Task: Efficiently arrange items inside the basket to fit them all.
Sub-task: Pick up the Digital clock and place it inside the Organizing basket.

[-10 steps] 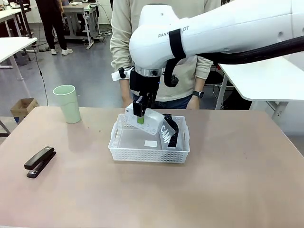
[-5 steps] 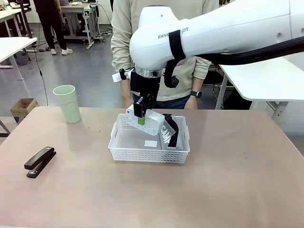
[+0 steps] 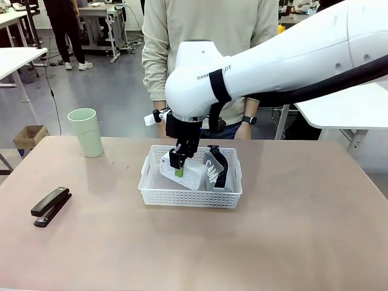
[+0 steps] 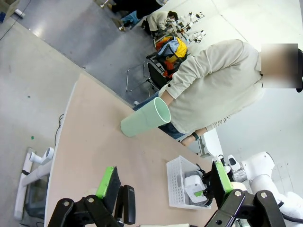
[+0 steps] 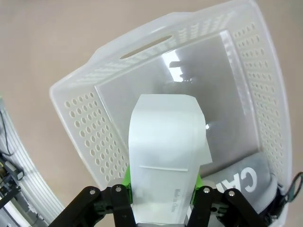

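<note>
Front view: the right tool [image 3: 179, 167] is clamped on the white box [image 3: 193, 177] and holds it tilted over the basket [image 3: 188, 197], upper end far-left, lower end near-right. The box's lower part sits behind the near wall. Contact with the floor cannot be confirmed.

The grey pouch [image 3: 212, 170] stands on edge against the basket's right wall, just beside the box. The free floor lies left of the pouch, directly under the box.

Right wrist view: the box [image 5: 163, 142] points its long axis along the bare floor of the basket [image 5: 85, 123], with the pouch [image 5: 236, 182] off to one side.

The stapler [image 3: 51, 206] and cup [image 3: 85, 132] stand on the tabletop [image 3: 291, 242], well left of the basket. The left tool [image 4: 164, 178], jaws apart, is judged nearer to both.
</note>
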### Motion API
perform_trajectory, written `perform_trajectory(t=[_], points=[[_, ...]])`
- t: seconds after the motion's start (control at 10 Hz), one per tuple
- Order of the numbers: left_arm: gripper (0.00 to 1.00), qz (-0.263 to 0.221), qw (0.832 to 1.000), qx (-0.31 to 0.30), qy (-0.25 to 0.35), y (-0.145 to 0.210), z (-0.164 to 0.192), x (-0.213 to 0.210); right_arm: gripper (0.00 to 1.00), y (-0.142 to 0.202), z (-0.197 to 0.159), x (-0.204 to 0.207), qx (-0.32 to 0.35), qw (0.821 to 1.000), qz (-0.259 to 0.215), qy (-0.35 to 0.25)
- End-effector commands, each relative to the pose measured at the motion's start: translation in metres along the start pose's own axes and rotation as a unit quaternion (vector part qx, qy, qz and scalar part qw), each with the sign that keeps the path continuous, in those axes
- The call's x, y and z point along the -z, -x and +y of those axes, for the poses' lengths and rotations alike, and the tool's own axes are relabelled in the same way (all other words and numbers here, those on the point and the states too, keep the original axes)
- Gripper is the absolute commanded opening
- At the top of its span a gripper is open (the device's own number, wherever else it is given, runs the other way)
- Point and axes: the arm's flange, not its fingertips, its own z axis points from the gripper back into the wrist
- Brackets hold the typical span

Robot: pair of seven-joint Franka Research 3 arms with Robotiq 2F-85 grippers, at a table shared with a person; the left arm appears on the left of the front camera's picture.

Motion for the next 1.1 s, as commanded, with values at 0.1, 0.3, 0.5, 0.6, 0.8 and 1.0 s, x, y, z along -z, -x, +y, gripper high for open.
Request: perform_trajectory(t=[0.1,0.3,0.5,0.6,0.8,1.0], points=[[1.00,-0.011,1.000,0.012,0.011,-0.001,0.002,0.001,0.51,0.010,0.010,0.009,0.026,0.999,-0.018,0.025],[1.00,-0.011,1.000,0.012,0.011,-0.001,0.002,0.001,0.51,0.010,0.010,0.017,0.046,0.997,-0.001,0.063],[1.00,-0.011,1.000,0.012,0.011,-0.001,0.002,0.001,0.51,0.010,0.004,0.025,0.048,0.996,0.000,0.072],[1.00,-0.011,1.000,0.012,0.011,-0.001,0.002,0.001,0.51,0.010,0.002,0.027,0.049,0.996,-0.001,0.075],[1.00,-0.011,1.000,0.012,0.011,-0.001,0.002,0.001,0.51,0.010,0.000,0.026,0.051,0.995,0.000,0.080],[1.00,-0.011,1.000,0.012,0.011,-0.001,0.002,0.001,0.51,0.008,-0.001,0.029,0.049,0.996,0.002,0.081]])
